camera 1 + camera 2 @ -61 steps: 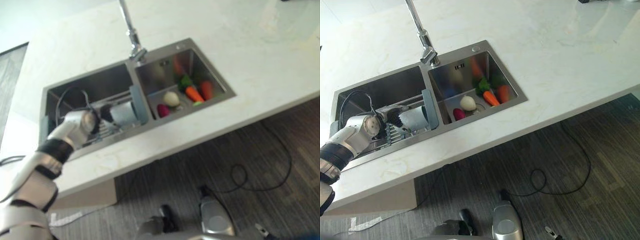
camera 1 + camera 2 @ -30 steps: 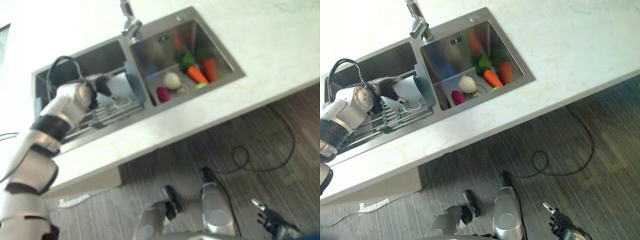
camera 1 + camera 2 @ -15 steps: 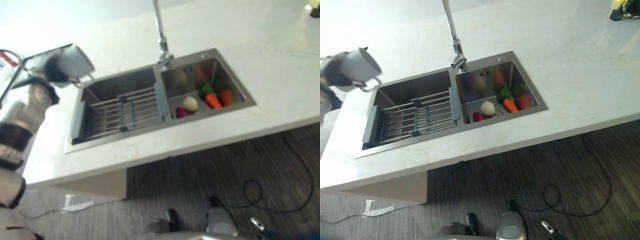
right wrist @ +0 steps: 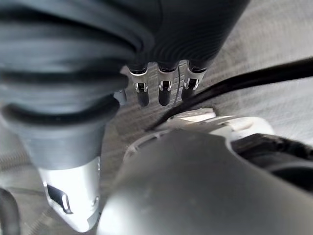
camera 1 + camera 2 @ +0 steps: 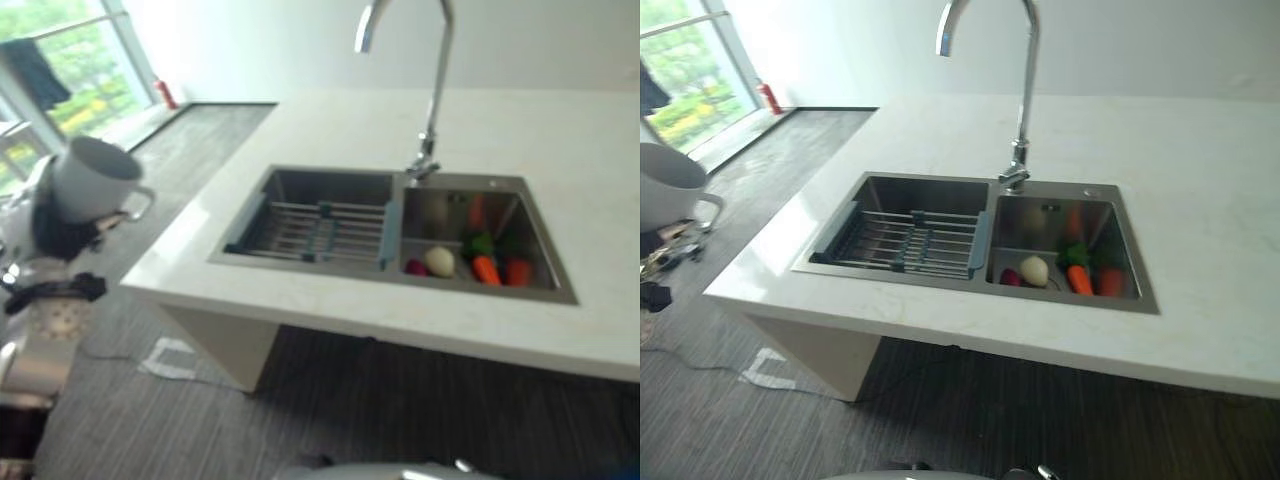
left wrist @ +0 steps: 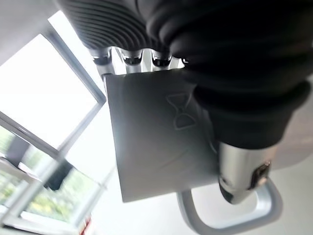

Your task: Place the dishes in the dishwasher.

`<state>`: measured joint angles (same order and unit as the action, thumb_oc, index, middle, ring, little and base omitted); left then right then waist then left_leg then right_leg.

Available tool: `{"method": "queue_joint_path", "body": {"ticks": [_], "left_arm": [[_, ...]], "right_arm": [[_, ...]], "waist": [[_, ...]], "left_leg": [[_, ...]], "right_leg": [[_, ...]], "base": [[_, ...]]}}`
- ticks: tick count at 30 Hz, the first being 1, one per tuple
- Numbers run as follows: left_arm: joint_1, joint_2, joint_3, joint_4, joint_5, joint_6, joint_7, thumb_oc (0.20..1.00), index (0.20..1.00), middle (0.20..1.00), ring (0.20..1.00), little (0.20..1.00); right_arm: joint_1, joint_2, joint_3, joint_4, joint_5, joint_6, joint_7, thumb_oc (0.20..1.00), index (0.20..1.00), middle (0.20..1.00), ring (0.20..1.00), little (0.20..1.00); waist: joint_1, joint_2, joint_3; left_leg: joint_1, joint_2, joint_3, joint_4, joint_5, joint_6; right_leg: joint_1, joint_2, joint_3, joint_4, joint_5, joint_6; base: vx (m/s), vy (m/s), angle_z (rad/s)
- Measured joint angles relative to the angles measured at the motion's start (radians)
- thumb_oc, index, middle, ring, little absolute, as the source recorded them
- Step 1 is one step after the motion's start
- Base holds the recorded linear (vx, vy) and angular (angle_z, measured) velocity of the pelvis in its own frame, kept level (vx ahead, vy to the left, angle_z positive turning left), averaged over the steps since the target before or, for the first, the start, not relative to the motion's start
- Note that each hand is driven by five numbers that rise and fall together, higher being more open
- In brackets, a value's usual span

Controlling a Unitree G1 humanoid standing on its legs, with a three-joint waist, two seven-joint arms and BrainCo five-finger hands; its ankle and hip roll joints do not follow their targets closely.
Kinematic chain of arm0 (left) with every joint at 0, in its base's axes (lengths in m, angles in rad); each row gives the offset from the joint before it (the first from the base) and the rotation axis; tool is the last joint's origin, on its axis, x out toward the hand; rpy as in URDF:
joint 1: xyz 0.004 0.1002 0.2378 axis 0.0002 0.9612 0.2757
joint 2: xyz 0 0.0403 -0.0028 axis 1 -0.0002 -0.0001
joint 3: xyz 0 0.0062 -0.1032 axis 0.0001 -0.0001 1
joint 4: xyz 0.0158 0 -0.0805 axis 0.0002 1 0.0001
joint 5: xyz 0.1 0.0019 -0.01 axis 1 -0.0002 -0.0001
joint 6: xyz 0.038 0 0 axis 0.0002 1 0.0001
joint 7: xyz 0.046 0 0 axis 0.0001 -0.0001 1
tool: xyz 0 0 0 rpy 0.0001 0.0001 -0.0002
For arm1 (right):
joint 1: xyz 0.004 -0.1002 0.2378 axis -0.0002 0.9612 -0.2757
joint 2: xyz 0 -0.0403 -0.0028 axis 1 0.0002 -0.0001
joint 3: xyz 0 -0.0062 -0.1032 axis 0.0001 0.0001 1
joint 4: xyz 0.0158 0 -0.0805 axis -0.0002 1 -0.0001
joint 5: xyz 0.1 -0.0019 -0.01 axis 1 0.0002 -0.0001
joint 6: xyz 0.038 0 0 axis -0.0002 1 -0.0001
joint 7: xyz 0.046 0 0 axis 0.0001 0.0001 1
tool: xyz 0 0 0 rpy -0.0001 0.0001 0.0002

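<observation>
Left hand (image 5: 62, 232) wrapped round pale grey ceramic mug with loop handle (image 5: 95, 180), held raised off to left, well clear of white stone counter (image 5: 300, 290).

Right hand (image 4: 73, 205) hanging idle, fingers loose, empty.

Advice: keep grip firm, mug level, carry steady toward dishwasher.

Count: one mug; one steel double sink (image 5: 980, 283); one grey slatted rack (image 5: 915, 240); one chrome tap (image 5: 1020, 90); several toy vegetables (image 5: 1060, 270), exact number unclear.

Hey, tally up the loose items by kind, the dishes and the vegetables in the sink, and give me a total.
Mugs: 1, the white mug held in the left hand.
Vegetables in the right sink basin: 4, a carrot, an onion, a red radish, a green leafy vegetable.
Total: 5.
</observation>
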<state>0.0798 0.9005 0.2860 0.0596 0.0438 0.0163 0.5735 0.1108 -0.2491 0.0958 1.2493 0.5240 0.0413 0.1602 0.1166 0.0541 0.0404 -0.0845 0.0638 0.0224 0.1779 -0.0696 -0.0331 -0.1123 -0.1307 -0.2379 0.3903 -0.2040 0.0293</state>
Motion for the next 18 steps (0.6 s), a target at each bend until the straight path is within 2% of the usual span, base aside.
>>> {"method": "queue_joint_path", "body": {"ticks": [3,4,5,6,7,8,9,10,11,12,13,14,15,16,17,18], "left_arm": [[0.008,-0.101,-0.005,-0.004,-0.024,-0.061,0.028,0.200,0.200,0.200,0.200,0.200],[0.008,-0.135,-0.013,-0.018,-0.024,-0.079,0.027,0.200,0.200,0.200,0.200,0.200],[0.006,-0.143,-0.018,-0.021,-0.024,-0.090,0.025,0.200,0.200,0.200,0.200,0.200],[-0.017,-0.157,-0.035,-0.023,-0.024,-0.107,0.013,0.200,0.200,0.200,0.200,0.200],[-0.089,-0.212,-0.086,-0.028,-0.024,-0.130,0.001,0.200,0.200,0.200,0.200,0.200],[-0.103,-0.213,-0.097,-0.048,-0.024,-0.149,-0.010,0.200,0.200,0.200,0.200,0.200],[-0.115,-0.224,-0.104,-0.053,-0.024,-0.159,-0.024,0.200,0.200,0.200,0.200,0.200],[-0.136,-0.235,-0.133,-0.051,-0.024,-0.168,-0.035,0.200,0.200,0.200,0.200,0.200],[-0.128,-0.238,-0.140,-0.053,-0.024,-0.188,-0.042,0.200,0.200,0.200,0.200,0.200],[-0.129,-0.242,-0.150,-0.055,-0.024,-0.197,-0.044,0.200,0.200,0.200,0.200,0.200],[-0.131,-0.241,-0.160,-0.061,-0.023,-0.215,-0.056,0.200,0.200,0.200,0.200,0.200],[-0.131,-0.241,-0.162,-0.068,-0.022,-0.225,-0.067,0.200,0.200,0.200,0.200,0.200],[-0.138,-0.240,-0.163,-0.079,-0.022,-0.242,-0.087,0.200,0.200,0.200,0.200,0.200],[-0.190,-0.240,-0.173,-0.081,-0.023,-0.260,-0.114,0.200,0.200,0.200,0.200,0.200],[-0.256,-0.237,-0.193,-0.081,-0.025,-0.263,-0.132,0.200,0.200,0.200,0.200,0.200],[-0.295,-0.229,-0.206,-0.082,-0.030,-0.272,-0.138,0.200,0.200,0.200,0.200,0.200]], "right_arm": [[-0.010,-0.015,0.035,0.013,-0.053,0.015,0.001,1.000,1.000,1.000,1.000,1.000],[-0.015,-0.023,0.060,0.020,-0.068,0.015,0.000,1.000,1.000,1.000,1.000,1.000],[-0.020,-0.024,0.070,0.021,-0.088,0.015,0.000,1.000,1.000,1.000,1.000,1.000],[-0.019,-0.033,0.101,0.014,-0.107,0.013,-0.002,1.000,1.000,1.000,1.000,1.000],[-0.019,-0.057,0.137,0.019,-0.121,0.016,-0.002,1.000,1.000,1.000,1.000,1.000],[-0.052,-0.078,0.145,0.017,-0.138,0.022,-0.005,1.000,1.000,1.000,1.000,1.000],[-0.069,-0.086,0.138,0.016,-0.142,0.034,-0.013,1.000,1.000,1.000,1.000,1.000],[-0.082,-0.082,0.131,0.010,-0.146,0.043,-0.022,1.000,1.000,1.000,1.000,1.000],[-0.093,-0.073,0.129,0.011,-0.160,0.059,-0.026,1.000,1.000,1.000,1.000,1.000],[-0.108,-0.071,0.128,0.015,-0.166,0.058,-0.027,1.000,1.000,1.000,1.000,1.000],[-0.120,-0.066,0.126,0.015,-0.173,0.057,-0.036,1.000,1.000,1.000,1.000,1.000],[-0.117,-0.065,0.122,0.016,-0.171,0.053,-0.044,1.000,1.000,1.000,1.000,1.000],[-0.091,-0.065,0.117,0.011,-0.165,0.033,-0.047,1.000,1.000,1.000,1.000,1.000],[-0.067,-0.066,0.077,-0.010,-0.144,0.008,-0.046,1.000,1.000,1.000,1.000,1.000],[-0.058,-0.051,0.038,0.002,-0.122,0.005,-0.043,1.000,1.000,1.000,1.000,1.000],[-0.066,-0.048,0.042,0.004,-0.118,0.008,-0.042,1.000,1.000,1.000,1.000,1.000]], "waist": [[0.027,0.016,-0.016],[0.025,0.022,-0.018],[0.026,0.026,-0.017],[0.033,0.043,-0.014],[0.019,0.070,-0.009],[0.035,0.088,0.027],[0.048,0.075,0.054],[0.045,0.058,0.061],[0.056,0.034,0.064],[0.057,0.025,0.066],[0.054,0.022,0.067],[0.050,0.022,0.067],[0.021,0.022,0.068],[-0.017,0.035,0.076],[-0.041,0.020,0.091],[-0.046,0.001,0.095]], "left_leg": [[-0.004,-0.002,-0.031,-0.002,0.007,-0.008],[-0.012,-0.002,-0.055,-0.013,0.015,-0.022],[-0.022,0.001,-0.064,-0.028,0.028,-0.006],[-0.029,0.003,-0.079,-0.089,0.116,-0.026],[-0.036,0.009,-0.117,-0.194,0.220,-0.082],[-0.053,0.038,-0.031,-0.197,0.190,-0.069],[-0.099,0.059,0.101,-0.118,0.147,-0.056],[-0.130,0.053,0.198,-0.026,0.134,-0.056],[-0.118,0.031,0.208,0.047,0.101,-0.056],[-0.091,0.003,0.201,0.091,0.062,-0.051],[-0.015,-0.033,0.195,0.086,0.017,-0.012],[0.035,-0.049,0.208,0.094,-0.012,0.007],[0.101,-0.040,0.253,0.100,-0.035,0.023],[0.115,-0.036,0.300,0.052,-0.044,0.035],[0.119,-0.061,0.340,-0.024,-0.028,0.067],[0.122,-0.072,0.343,-0.100,-0.014,0.086]], "right_leg": [[0.004,0.007,-0.021,0.023,-0.021,-0.012],[0.005,0.008,-0.040,0.021,-0.025,-0.017],[0.006,0.008,-0.065,0.022,-0.023,-0.021],[0.007,0.005,-0.110,0.030,-0.020,-0.022],[0.018,0.005,-0.109,0.006,-0.024,-0.030],[0.017,-0.006,-0.151,0.003,-0.020,-0.049],[0.023,-0.037,-0.201,-0.016,-0.010,-0.047],[0.040,-0.077,-0.261,-0.039,0.001,-0.047],[0.040,-0.112,-0.263,-0.055,0.004,-0.052],[0.043,-0.133,-0.268,-0.074,0.018,-0.045],[0.040,-0.153,-0.265,-0.072,0.027,-0.040],[0.042,-0.161,-0.276,-0.070,0.023,-0.019],[0.063,-0.177,-0.327,-0.056,0.041,0.000],[0.068,-0.190,-0.346,0.008,0.031,0.013],[0.064,-0.178,-0.293,0.020,-0.026,0.017],[0.055,-0.153,-0.269,0.007,-0.042,0.029]], "base": [[0.00,-0.071,0.35],[-0.10,-0.021,0.56],[-0.15,-0.010,0.99],[-0.24,0.002,1.94],[-0.25,0.021,2.29],[-0.32,0.069,2.17],[-0.27,0.094,1.75],[-0.25,0.097,1.37],[-0.17,0.071,1.19],[-0.10,0.075,0.53],[-0.14,0.127,0.42],[-0.17,0.188,0.59],[-0.27,0.270,1.27],[-0.25,0.297,2.17],[-0.26,0.362,2.37],[-0.22,0.398,1.89]]}}
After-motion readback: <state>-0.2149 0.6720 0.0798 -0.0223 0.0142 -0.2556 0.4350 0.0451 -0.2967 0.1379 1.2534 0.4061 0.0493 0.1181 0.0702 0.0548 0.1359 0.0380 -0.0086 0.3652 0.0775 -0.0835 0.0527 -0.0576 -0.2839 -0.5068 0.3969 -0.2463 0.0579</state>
